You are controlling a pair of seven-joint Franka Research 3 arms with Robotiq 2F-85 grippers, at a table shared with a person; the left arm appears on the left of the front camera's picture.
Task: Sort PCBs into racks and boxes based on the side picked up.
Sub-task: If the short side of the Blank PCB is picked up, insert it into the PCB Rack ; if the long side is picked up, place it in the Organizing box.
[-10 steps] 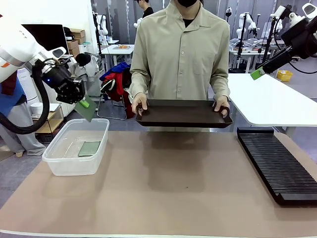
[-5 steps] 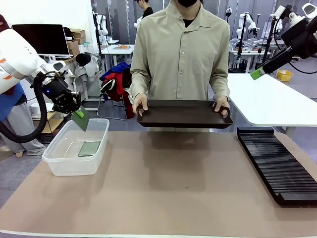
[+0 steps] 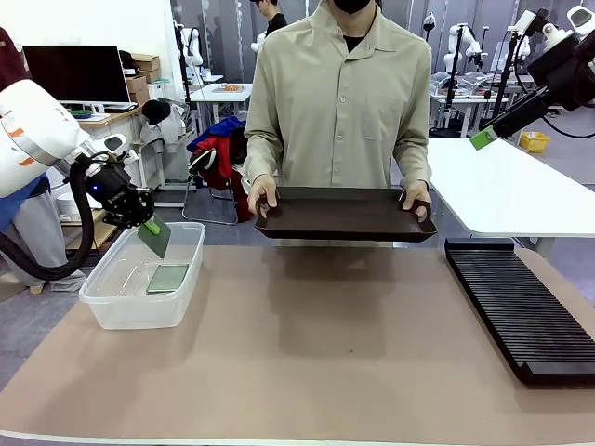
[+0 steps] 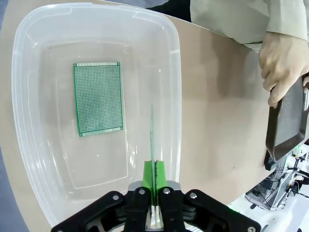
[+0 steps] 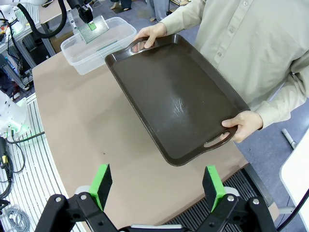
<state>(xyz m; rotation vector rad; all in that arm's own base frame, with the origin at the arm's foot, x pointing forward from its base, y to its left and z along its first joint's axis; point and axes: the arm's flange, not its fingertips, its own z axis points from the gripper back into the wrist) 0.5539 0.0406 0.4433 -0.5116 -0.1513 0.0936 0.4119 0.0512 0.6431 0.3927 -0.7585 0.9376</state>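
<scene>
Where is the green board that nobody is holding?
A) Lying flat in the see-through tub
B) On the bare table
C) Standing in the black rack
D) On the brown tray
A: one green board lies flat on the bottom of the clear tub, while the left pincer grips the other board on edge above it.

Clear glossy plastic tub (image 4: 29, 121); matt green perforated PCBs (image 4: 98, 98); smooth brown plastic tray (image 5: 174, 99) with slight sheen; matt black ribbed rack (image 3: 521, 307); matt tan tabletop (image 3: 325, 353); cloth shirt (image 3: 339, 102).
</scene>
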